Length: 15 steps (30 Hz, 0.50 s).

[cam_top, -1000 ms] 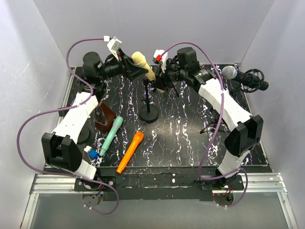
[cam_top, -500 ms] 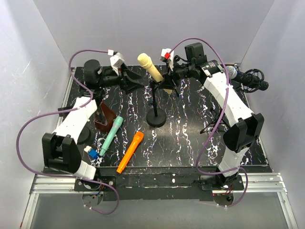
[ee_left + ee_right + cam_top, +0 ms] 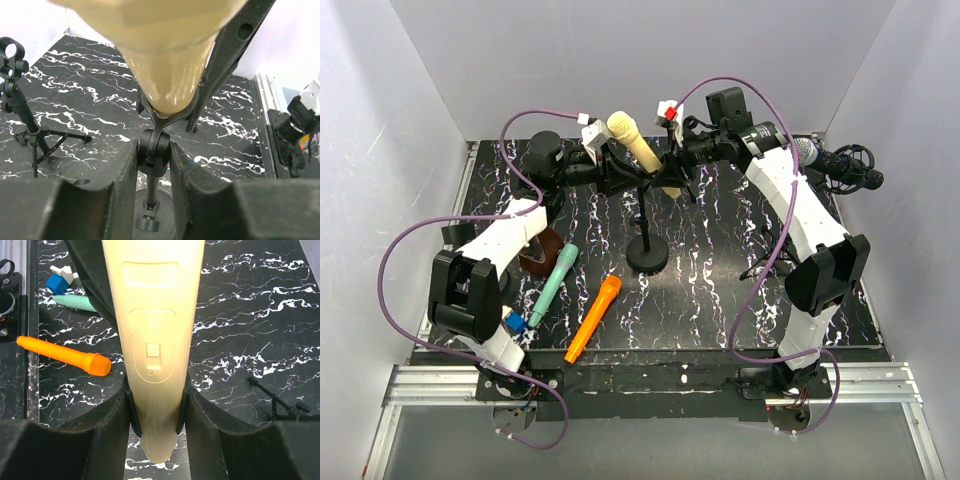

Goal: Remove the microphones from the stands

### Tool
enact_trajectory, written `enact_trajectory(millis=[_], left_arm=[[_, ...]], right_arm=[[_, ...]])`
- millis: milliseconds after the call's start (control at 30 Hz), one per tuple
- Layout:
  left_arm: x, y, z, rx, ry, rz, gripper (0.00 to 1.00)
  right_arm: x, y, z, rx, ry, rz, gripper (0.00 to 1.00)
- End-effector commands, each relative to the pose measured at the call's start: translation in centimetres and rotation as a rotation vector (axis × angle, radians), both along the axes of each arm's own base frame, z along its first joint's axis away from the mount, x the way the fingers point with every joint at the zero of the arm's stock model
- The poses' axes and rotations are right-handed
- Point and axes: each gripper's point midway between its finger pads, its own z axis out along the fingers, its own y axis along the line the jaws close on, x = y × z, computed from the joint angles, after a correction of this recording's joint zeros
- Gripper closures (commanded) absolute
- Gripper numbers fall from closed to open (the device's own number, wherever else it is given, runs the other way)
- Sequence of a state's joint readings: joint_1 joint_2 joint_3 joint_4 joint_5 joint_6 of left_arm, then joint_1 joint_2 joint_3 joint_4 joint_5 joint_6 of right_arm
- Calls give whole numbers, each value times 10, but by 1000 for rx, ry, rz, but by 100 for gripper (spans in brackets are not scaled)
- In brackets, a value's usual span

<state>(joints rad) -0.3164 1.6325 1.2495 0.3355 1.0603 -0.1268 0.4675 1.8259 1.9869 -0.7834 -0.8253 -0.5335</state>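
A cream microphone (image 3: 633, 143) sits tilted in the clip of a black stand (image 3: 648, 256) with a round base, at the back middle of the table. My left gripper (image 3: 628, 181) is shut on the stand's swivel joint (image 3: 154, 154) just under the clip, and the microphone's body (image 3: 170, 75) rises above it. My right gripper (image 3: 670, 176) is shut on the microphone's lower handle (image 3: 155, 355), below its OFF switch; the clip's black arms sit between my fingers (image 3: 100, 440) and the handle. My right gripper also shows in the right wrist view (image 3: 156, 412).
An orange microphone (image 3: 593, 318), a teal microphone (image 3: 554, 283), a brown holder (image 3: 539, 248) and a blue block (image 3: 514, 322) lie at the front left. A silver-headed microphone (image 3: 803, 151) rests on a tripod stand at the back right. An empty tripod stand (image 3: 20, 110) shows in the left wrist view.
My left gripper has moved down from beside the microphone's head to the stand's joint. The stand and microphone have shifted a little right and nearer. My right arm has swung slightly right.
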Motion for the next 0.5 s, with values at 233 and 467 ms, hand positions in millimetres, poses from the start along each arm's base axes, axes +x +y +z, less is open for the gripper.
enact_trajectory(millis=[233,467], left_arm=[[-4,-2,3,-32,0,32,100],[-3,0,2,-33,10,60,100]], right_arm=[[3,14,77,196,-27,-86,17],[-1,24,90,223,-26,-72,32]])
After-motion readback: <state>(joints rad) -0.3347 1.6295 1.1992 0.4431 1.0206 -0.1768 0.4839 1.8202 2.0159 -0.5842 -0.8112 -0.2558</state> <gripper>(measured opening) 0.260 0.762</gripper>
